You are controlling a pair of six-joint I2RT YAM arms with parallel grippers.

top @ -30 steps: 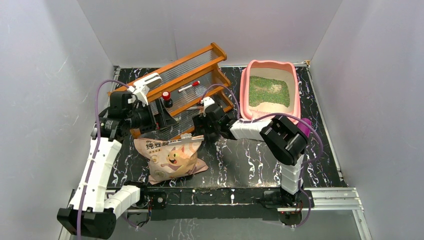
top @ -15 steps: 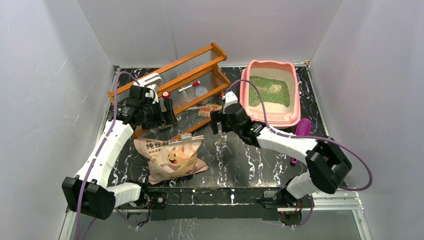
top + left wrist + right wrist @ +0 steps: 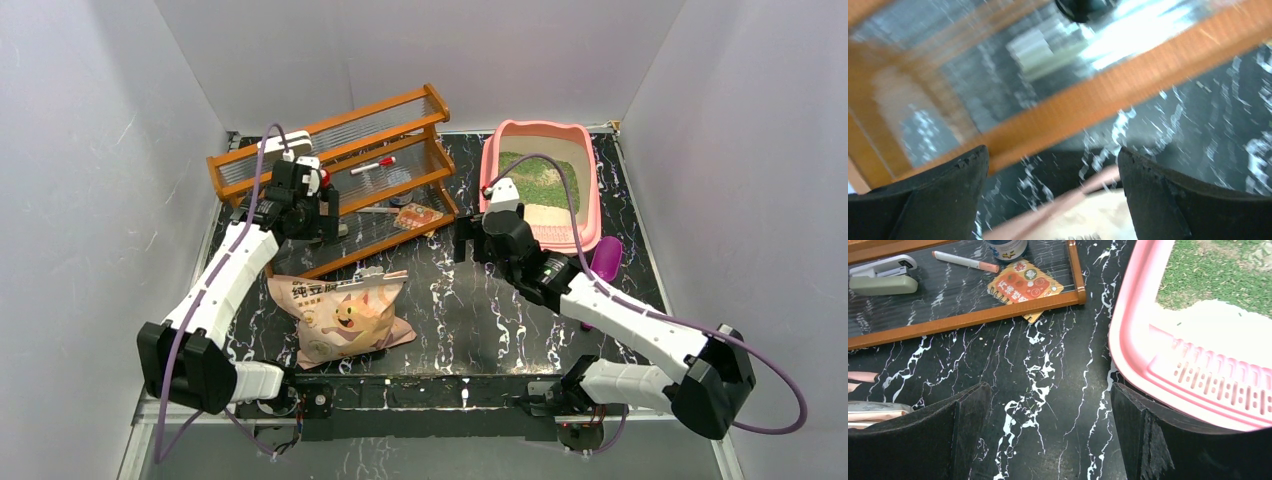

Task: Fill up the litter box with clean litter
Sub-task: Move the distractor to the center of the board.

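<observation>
Blurred: rack in the left wrist view, its shelf contents unreadable.
Cut by frame edge: bag, bottom, only a strip showing; litter box, top and right of the right wrist view, with its litter; bottle, top.
Hidden: scoop, partly behind right arm.

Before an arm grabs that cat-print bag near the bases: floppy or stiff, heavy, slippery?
The cat-print bag is probably floppy: it lies slumped and creased on the table, so it would likely sag from one pinch. It bulges in the middle, so it seems partly full and likely heavy for its size. Its film looks smooth, possibly slippery.
</observation>
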